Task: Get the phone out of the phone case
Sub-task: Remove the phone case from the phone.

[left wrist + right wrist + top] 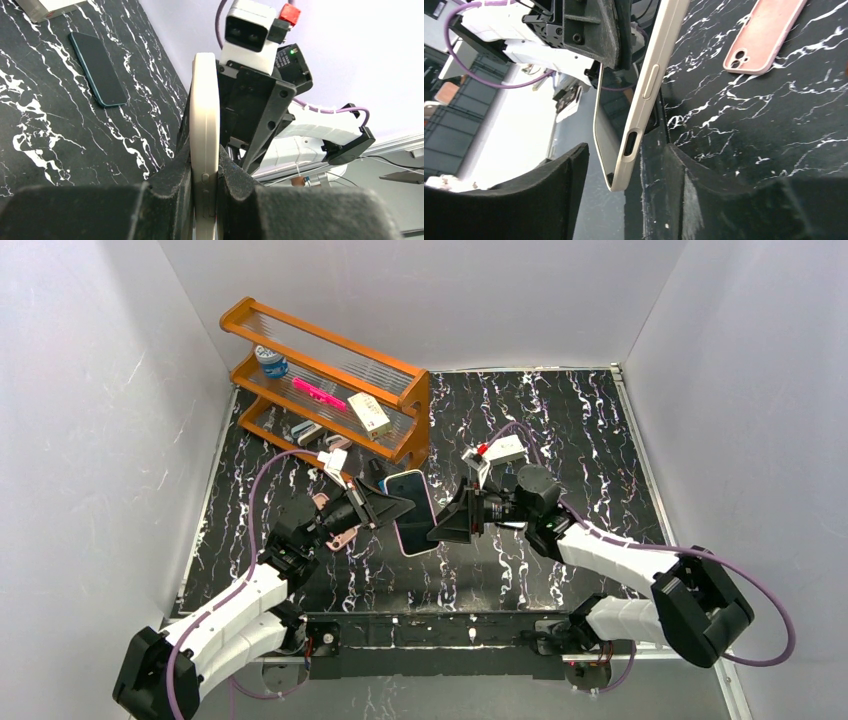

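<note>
Plainly the task is in its early part: the phone (pixel 413 508) sits fully inside its cream phone case (pixel 205 100), the case rim wrapping the edge all the way along in both wrist views, with no corner peeled back. The cased phone is held in the air above the marbled table (pixel 560 440), between the two arms. The left gripper (pixel 392 504) is clamped on it, one finger pressed to each face near the side buttons. The right gripper (pixel 624 165) has its fingers spread wide, straddling the end with the charging port, and neither pad appears to touch the case. What is done is the lift and the steadying grip; what is left is the whole separation, most likely by pushing or peeling the case rim off one corner. Elsewhere, an empty pink phone case (pixel 764 35) lies back-up on the table and a bare dark phone (pixel 97 70) lies flat farther off. The wooden rack (pixel 418 405) at the far left holds a blue-labelled can (pixel 270 362) on its middle shelf with a pink highlighter (pixel 318 393) and a small cream box (pixel 369 415); its lowest shelf carries small items too indistinct to name
</note>
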{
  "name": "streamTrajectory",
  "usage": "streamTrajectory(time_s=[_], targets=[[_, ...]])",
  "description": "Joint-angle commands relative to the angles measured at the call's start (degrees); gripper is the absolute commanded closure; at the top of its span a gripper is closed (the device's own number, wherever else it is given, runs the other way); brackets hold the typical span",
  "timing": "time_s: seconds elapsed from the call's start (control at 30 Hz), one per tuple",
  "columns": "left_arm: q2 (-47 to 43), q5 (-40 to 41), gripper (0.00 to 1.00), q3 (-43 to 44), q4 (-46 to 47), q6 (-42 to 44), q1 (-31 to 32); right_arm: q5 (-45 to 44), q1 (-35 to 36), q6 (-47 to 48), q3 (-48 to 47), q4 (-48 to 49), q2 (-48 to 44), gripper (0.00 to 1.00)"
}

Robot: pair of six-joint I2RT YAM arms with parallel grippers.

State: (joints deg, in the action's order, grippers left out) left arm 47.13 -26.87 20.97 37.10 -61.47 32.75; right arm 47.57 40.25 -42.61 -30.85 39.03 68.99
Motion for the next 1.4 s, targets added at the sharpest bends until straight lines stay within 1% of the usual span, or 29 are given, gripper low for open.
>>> streamTrajectory(time_s=[0.0,0.07,0.23,0.3,0.37,0.43,0.57,0.67,0.77,0.83,0.9,1.03,1.1,1.13,1.17,1.3,1.33,1.37], targets=[[-0.96,0.92,1.0,0.13,6.33,-2.12,0.2,0.22,1.46,-6.05,0.82,9.14,1.56,0.42],[-0.82,0.82,1.0,0.04,6.64,-2.42,0.17,1.11,2.0,-8.4,0.98,11.72,2.2,0.57],[-0.73,0.81,1.0,-0.21,6.76,-3.0,0.16,1.25,2.07,-10.97,1.0,14.35,2.14,0.84],[-0.52,0.48,0.96,-0.44,6.76,-3.23,0.18,0.84,2.03,-11.04,0.62,14.32,1.94,0.93],[-0.3,0.17,0.9,-0.74,6.76,-3.61,0.2,0.75,2.03,-11.09,-0.04,14.24,1.75,0.99],[-0.29,0.11,0.79,-1.23,6.76,-4.0,0.18,0.49,2.03,-11.14,-0.78,14.11,1.8,0.99],[-0.44,-0.1,0.62,-2.1,6.76,-4.52,0.18,-0.65,2.04,-11.05,-2.45,13.4,2.09,0.99],[-0.45,-0.67,0.55,-2.42,6.76,-4.71,0.21,-1.12,2.03,-11.24,-3.79,13.27,2.55,0.99],[-0.54,-0.81,0.54,-2.68,6.76,-4.84,0.21,-1.68,2.1,-11.59,-4.67,13.2,3.08,0.99],[-0.56,-0.81,0.55,-2.59,6.76,-4.73,0.21,-1.7,2.04,-11.85,-5.33,13.01,3.79,0.99],[-0.35,-1.02,0.61,-2.22,6.8,-4.57,0.2,-1.51,2.03,-12.05,-5.7,13.17,4.37,0.99],[0.08,-1.44,0.85,-1.71,6.84,-4.12,0.21,-1.21,2.03,-10.89,-5.66,12.61,5.03,0.99],[-0.14,-1.38,0.94,-1.64,6.93,-4.03,0.21,-1.26,2.07,-9.21,-5.42,11.22,4.85,0.97],[-0.27,-1.36,0.98,-1.68,6.93,-3.99,0.21,-1.06,2.03,-7.88,-5.33,10.21,4.63,0.93],[-0.47,-1.34,1.0,-1.76,6.93,-3.97,0.21,-0.98,2.03,-5.53,-5.34,8.54,4.15,0.85],[-0.98,-1.31,1.0,-2.15,6.95,-3.83,0.21,0.04,1.14,1.78,-5.21,1.04,1.46,0.62],[-0.99,-1.48,1.0,-2.16,6.96,-3.82,0.21,0.91,0.9,3.41,-4.9,-0.31,0.36,0.57],[-0.99,-1.63,1.0,-2.16,6.96,-3.76,0.21,2.01,0.62,5.12,-4.76,-1.63,-0.34,0.54]])
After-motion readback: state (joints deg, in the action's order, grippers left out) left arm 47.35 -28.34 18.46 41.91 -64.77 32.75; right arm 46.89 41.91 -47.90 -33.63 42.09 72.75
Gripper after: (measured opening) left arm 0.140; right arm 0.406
